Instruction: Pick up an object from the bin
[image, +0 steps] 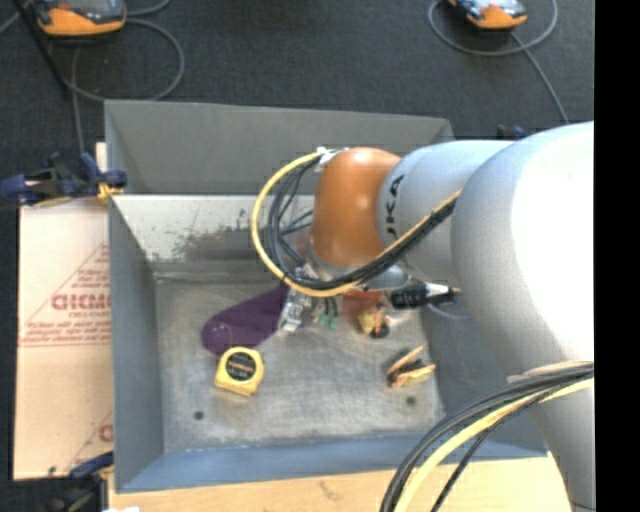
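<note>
My gripper (296, 312) hangs low in the middle of the bin, just under the arm's orange cover. It is right at the upper right end of a purple, eggplant-shaped thing (240, 320) that lies slanted on the bin floor. A yellow tape measure (239, 371) with a black round label sits just below the purple thing. A small red and yellow thing (374, 320) lies to the right of the gripper, partly hidden by the arm.
A tan wooden clip (410, 369) lies at the right of the floor, near the bin's right wall. The arm and its cable loop cover the bin's back right. Bare floor shows at the front and the left.
</note>
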